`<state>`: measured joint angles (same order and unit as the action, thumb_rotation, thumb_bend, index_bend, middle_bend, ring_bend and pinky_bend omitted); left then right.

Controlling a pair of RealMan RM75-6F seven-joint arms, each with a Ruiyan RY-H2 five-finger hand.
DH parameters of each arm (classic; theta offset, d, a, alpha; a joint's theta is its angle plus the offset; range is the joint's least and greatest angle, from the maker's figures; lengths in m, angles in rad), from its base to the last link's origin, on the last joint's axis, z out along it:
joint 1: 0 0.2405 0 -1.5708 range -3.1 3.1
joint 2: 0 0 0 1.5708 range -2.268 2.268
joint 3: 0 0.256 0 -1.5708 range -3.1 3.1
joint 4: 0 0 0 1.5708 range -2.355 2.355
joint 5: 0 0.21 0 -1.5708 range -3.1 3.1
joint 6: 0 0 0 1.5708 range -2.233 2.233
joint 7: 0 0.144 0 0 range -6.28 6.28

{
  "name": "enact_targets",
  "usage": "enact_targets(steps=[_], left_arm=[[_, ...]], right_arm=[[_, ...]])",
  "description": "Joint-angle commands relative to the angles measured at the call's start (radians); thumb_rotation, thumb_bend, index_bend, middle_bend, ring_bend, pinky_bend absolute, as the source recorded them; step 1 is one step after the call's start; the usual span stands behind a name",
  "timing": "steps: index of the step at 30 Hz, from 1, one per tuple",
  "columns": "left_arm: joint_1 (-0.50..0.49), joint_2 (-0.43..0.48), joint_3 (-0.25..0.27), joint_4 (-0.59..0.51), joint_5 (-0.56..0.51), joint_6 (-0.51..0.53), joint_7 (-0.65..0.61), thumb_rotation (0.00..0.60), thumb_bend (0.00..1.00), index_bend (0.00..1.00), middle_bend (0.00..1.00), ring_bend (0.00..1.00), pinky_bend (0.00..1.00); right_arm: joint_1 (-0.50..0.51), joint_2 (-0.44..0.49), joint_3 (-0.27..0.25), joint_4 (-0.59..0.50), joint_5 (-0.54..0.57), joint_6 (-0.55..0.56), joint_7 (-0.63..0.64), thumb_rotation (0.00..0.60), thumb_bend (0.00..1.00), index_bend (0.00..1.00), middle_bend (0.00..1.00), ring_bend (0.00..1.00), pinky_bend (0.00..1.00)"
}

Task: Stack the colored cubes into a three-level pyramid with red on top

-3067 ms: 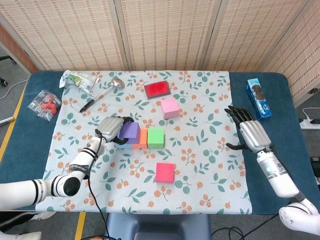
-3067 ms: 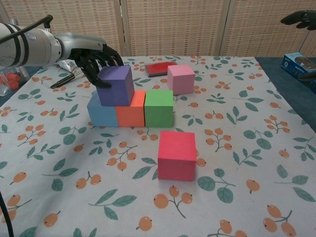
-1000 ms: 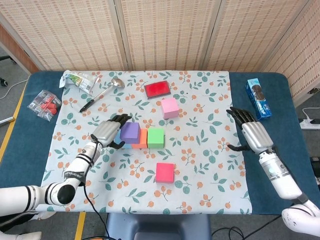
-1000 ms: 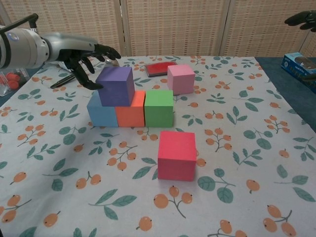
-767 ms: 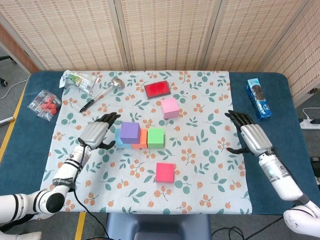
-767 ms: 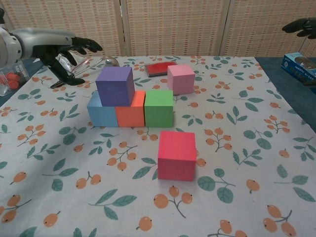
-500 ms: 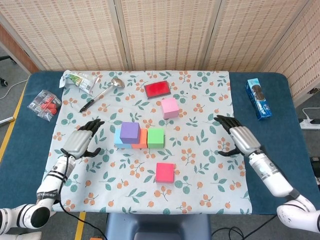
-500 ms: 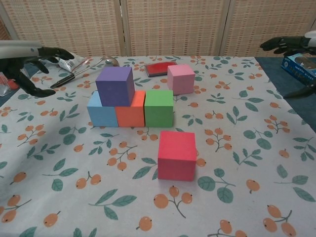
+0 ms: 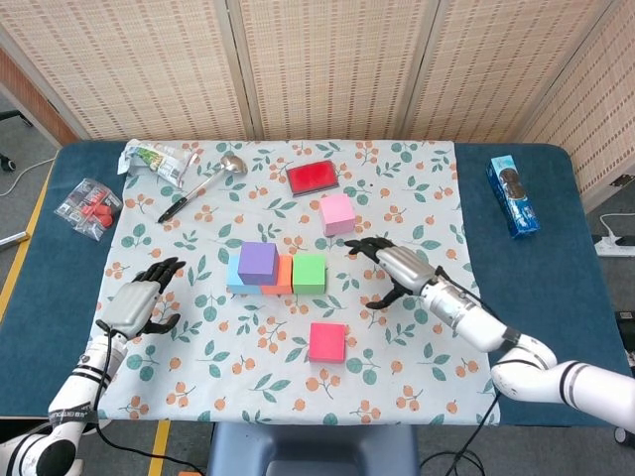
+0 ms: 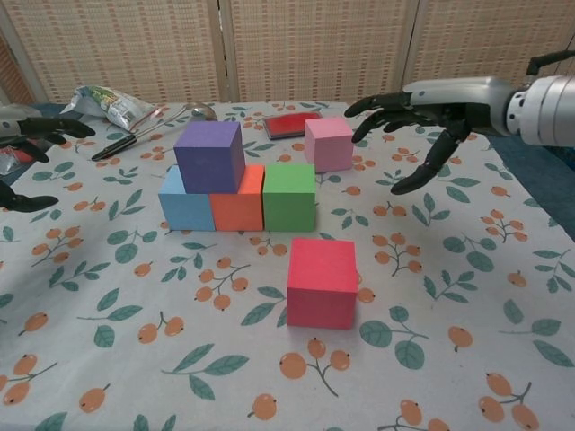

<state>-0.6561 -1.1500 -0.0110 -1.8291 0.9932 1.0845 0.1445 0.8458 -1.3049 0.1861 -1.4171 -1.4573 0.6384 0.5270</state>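
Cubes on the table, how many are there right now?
6: blue, orange and green in a row, purple on top, pink behind, red in front.

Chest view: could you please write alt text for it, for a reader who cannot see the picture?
A purple cube sits on a row of blue, orange and green cubes on a floral tablecloth. A red cube stands alone in front, a pink cube behind. The right hand hovers open beside the pink cube.
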Motion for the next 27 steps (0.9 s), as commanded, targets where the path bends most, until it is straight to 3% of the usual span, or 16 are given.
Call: enact_targets(steps=[1, 11, 27], left_arm=[[0.012, -0.002, -0.004, 0.008, 0.007, -0.005, -0.007, 0.6, 0.37, 0.0, 0.0, 0.0, 0.15], [0.041, -0.013, -0.023, 0.036, 0.011, -0.04, -0.039, 0.6, 0.37, 0.0, 0.0, 0.0, 0.15], [0.068, -0.013, -0.047, 0.05, 0.031, -0.077, -0.058, 0.6, 0.37, 0.0, 0.0, 0.0, 0.14]], right_arm=[[0.059, -0.059, 0.015, 0.062, 0.004, -0.051, 0.02, 0.6, 0.0, 0.0, 0.15, 0.0, 0.0], [0.193, -0.197, 0.031, 0.222, 0.005, -0.141, 0.057, 0.6, 0.0, 0.0, 0.15, 0.0, 0.0], [0.262, -0.273, 0.004, 0.338, 0.011, -0.185, 0.108, 0.6, 0.0, 0.0, 0.13, 0.0, 0.0]])
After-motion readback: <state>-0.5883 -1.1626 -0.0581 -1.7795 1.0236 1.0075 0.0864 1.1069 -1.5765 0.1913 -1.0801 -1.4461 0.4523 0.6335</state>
